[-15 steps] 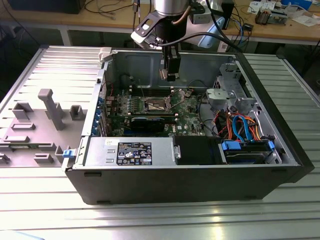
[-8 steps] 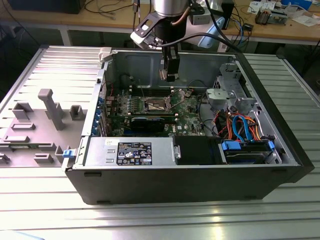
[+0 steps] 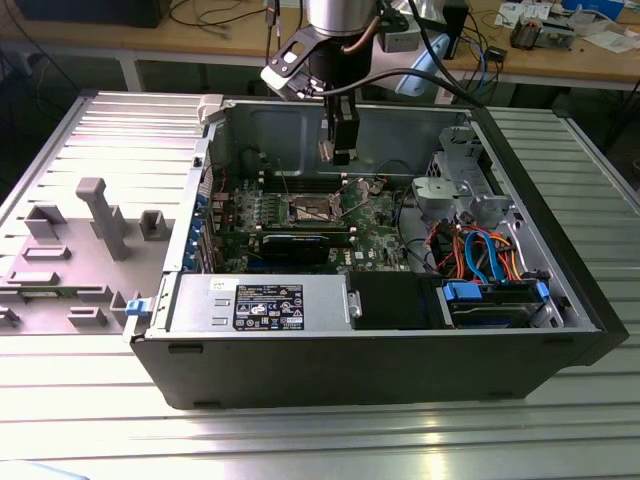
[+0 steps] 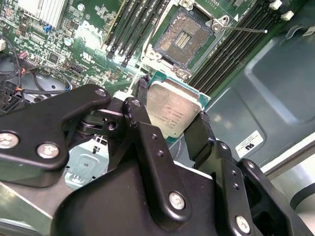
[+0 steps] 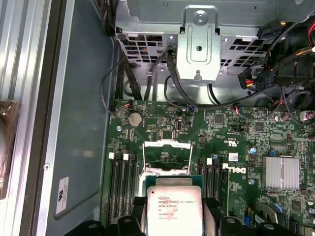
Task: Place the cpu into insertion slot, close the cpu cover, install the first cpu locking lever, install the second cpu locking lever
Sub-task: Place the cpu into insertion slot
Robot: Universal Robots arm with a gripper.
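Ribbed metal table (image 3: 300, 440) bears an open computer case (image 3: 350, 370); near its socket (image 4: 179, 39) the gripper (image 4: 173, 104) clamps the cpu (image 4: 170, 114). Seating likely needs it level, edges squared to the socket.

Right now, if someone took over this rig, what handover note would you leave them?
The gripper is shut on the cpu, gripping two opposite edges, metal top facing the wrist cameras.
The cpu hangs above the motherboard, near the cpu socket but not in it.
The cpu socket is empty, its contacts bare.
The cpu cover is swung open.
Done: cpu is in the grip.
Left: seating the cpu, closing the cover, both locking levers.
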